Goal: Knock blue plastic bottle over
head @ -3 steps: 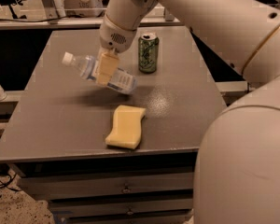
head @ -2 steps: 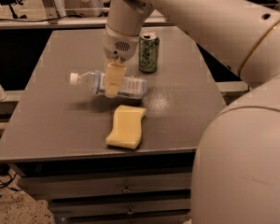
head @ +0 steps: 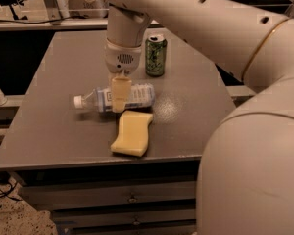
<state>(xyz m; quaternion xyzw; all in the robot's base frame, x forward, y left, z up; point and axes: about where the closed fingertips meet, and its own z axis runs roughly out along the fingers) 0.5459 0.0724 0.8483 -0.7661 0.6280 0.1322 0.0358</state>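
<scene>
The blue plastic bottle point(head: 137, 96) lies on its side on the grey table point(head: 54, 126), white cap pointing left, label facing up. My gripper point(head: 120, 102) hangs straight down over the bottle's middle, its yellowish finger in front of the bottle and hiding part of the label. The white arm reaches in from the upper right.
A green drink can point(head: 156, 56) stands upright behind the bottle. A yellow sponge point(head: 132, 133) lies just in front of the bottle, near the table's front edge. Drawers sit below the tabletop. My large white arm fills the right side.
The bottle was tilted in the air at my gripper; it has come down and now lies flat on the table. My gripper moved slightly right and down.
</scene>
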